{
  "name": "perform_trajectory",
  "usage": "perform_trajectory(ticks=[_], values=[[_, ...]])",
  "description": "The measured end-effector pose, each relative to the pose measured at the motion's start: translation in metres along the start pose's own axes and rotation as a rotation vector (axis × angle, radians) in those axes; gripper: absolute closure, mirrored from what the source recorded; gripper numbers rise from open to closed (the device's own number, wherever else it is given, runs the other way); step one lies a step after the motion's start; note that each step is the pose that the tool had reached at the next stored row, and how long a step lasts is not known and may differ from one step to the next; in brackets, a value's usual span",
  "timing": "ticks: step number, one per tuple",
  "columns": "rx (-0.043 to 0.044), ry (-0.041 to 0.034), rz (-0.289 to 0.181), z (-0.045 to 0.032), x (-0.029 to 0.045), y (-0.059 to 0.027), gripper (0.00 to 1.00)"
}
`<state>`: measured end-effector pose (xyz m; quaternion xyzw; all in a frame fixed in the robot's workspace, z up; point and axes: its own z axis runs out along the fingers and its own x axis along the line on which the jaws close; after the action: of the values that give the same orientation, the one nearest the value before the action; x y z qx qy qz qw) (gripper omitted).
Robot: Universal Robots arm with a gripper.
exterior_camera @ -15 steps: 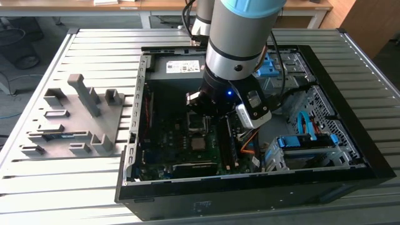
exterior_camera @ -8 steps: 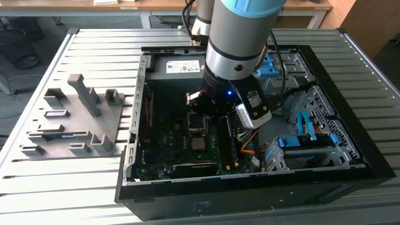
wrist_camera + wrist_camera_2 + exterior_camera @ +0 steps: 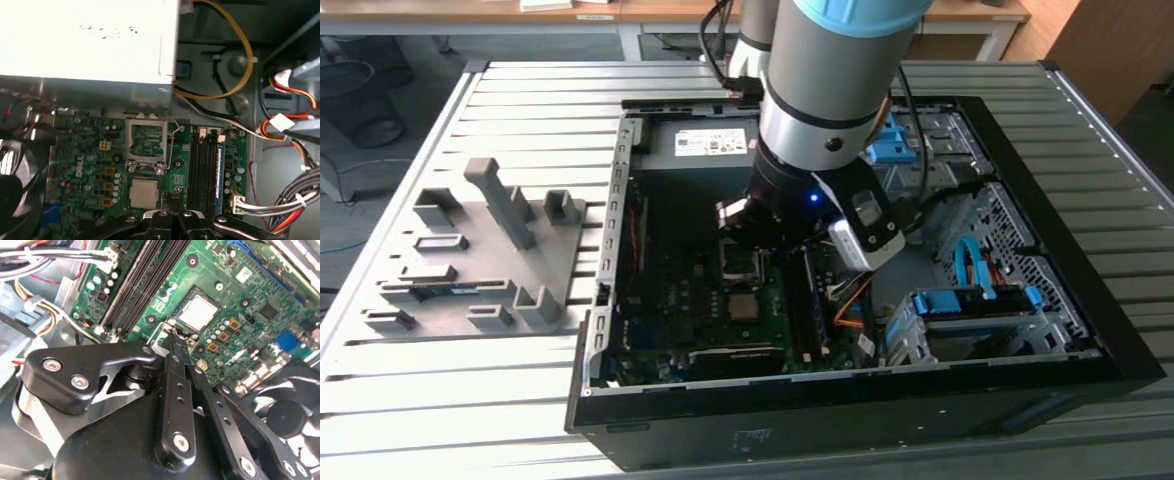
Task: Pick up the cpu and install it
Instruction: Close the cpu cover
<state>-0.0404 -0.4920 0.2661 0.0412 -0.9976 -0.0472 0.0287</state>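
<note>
On the motherboard (image 3: 85,150), the cpu (image 3: 144,193) lies flat, metal top up — jaws closed, empty.

The exterior view sits high up and well back, looking down at an angle over the desk (image 3: 454,400) into the open pc case (image 3: 854,420), with the arm (image 3: 834,70) in the middle. Both wrist views are way closer, aimed down at the motherboard (image 3: 90,165) past the tool (image 3: 172,337) from 2 different sides, so the board looks turned between them. All 3 views share the cpu (image 3: 198,312) and the memory slots (image 3: 202,165) near it.
</note>
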Motion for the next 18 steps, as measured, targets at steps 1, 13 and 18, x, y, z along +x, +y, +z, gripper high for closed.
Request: perform_trajectory(ticks=[1,13,18], values=[[0.0010,0.0018,-0.018,0.0000,0.0000,0.0000,0.90],[0.0115,0.0208,-0.214,0.0000,0.0000,0.0000,0.90],[0.0161,0.0292,-0.301,0.0000,0.0000,0.0000,0.90]])
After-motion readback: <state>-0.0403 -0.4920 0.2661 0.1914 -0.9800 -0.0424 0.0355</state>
